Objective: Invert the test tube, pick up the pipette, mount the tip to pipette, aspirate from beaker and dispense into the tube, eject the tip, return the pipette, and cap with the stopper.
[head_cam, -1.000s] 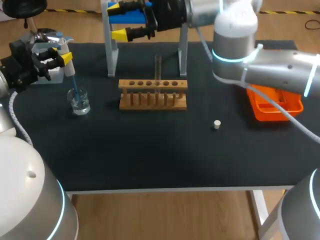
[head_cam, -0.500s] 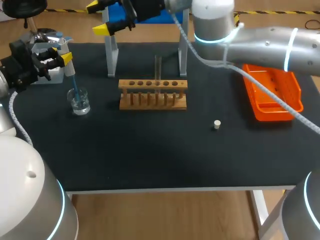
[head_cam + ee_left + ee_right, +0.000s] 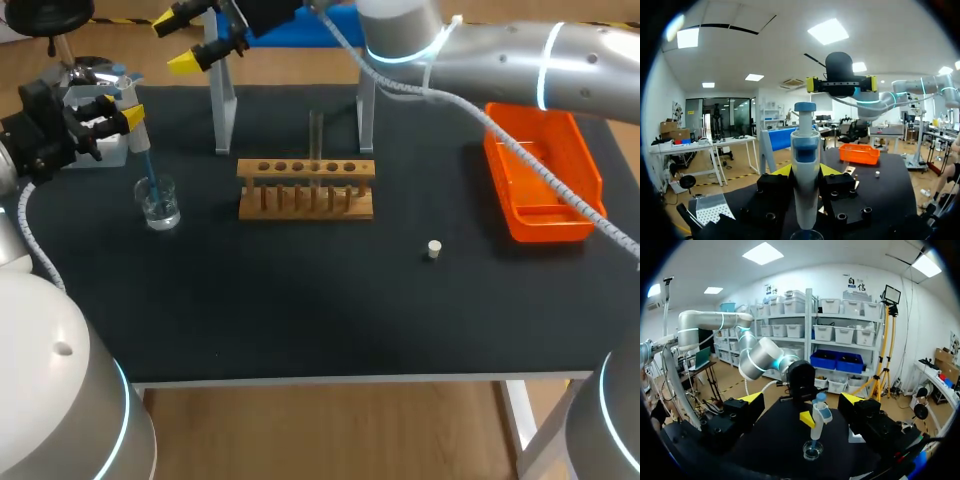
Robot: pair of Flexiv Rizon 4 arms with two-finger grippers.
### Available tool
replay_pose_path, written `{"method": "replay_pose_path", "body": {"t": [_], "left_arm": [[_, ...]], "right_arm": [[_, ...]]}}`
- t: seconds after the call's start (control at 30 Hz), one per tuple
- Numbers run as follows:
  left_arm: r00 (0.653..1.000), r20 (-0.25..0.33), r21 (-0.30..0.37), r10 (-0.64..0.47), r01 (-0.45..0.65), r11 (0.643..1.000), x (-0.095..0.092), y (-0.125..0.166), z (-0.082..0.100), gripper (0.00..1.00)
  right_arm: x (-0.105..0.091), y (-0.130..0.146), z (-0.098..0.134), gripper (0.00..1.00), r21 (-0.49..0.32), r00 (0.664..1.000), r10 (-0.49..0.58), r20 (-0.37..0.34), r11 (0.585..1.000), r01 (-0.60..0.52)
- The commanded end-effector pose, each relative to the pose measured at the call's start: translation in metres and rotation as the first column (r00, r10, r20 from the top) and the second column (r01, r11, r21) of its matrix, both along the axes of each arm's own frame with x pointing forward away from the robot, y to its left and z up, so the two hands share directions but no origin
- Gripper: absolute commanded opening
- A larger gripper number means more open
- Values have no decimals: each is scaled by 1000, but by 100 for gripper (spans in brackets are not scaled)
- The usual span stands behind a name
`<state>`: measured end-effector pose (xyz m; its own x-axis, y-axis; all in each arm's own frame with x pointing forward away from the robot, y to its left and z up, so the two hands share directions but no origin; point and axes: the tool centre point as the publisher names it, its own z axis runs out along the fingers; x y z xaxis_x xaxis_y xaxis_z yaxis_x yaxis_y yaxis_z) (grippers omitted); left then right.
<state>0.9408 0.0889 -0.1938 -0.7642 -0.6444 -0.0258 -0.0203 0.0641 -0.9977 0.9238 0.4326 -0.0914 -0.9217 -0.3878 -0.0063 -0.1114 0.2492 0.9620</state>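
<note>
Aspiration step: the left gripper (image 3: 118, 112), clamped on the pipette (image 3: 138, 135), holds it dipped in the beaker (image 3: 160, 206), while the right gripper (image 3: 178, 44) hangs above, fingers apart. Next, likely: the right gripper moves to the top of the pipette and closes there to work the plunger.

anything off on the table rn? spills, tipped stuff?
Nothing stands out. The beaker is upright with the pipette tip in it, left hand shut on the pipette. The test tube stands upright in the rack, the stopper sits alone on the mat, no spill visible.
</note>
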Motion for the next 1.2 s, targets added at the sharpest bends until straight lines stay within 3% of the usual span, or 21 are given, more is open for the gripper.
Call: {"method": "replay_pose_path", "body": {"t": [0.03, 0.07, 0.13, 0.2, 0.27, 0.57, 1.2], "left_arm": [[1000, 1, 0, 2, -2, 1000, 0, 0, 0, 0], [1000, 1, 0, 2, -2, 1000, 0, 0, 0, 0], [1000, 1, 0, 2, -2, 1000, 0, 0, 0, 0], [1000, 1, 0, 2, -2, 1000, 0, 0, 0, 0], [1000, 1, 0, 2, -2, 1000, 0, 0, 0, 0], [1000, 1, 0, 2, -2, 1000, 0, 0, 0, 0], [1000, 1, 0, 2, -2, 1000, 0, 0, 0, 0]], "right_arm": [[5, 12, -8, 100, 15, 990, 136, -35, 991, -135], [5, 14, -8, 93, 17, 990, 136, -36, 991, -136], [5, 19, -9, 49, 37, 989, 143, -40, 989, -141], [5, 24, -10, 36, 68, 988, 151, -41, 987, -148], [5, 28, -9, 1, 98, 988, 151, -39, 984, -147], [7, 45, -8, 0, 202, 991, 127, -38, 972, -117], [3, 68, -8, 0, 244, 988, 118, -100, 966, -91]]}}
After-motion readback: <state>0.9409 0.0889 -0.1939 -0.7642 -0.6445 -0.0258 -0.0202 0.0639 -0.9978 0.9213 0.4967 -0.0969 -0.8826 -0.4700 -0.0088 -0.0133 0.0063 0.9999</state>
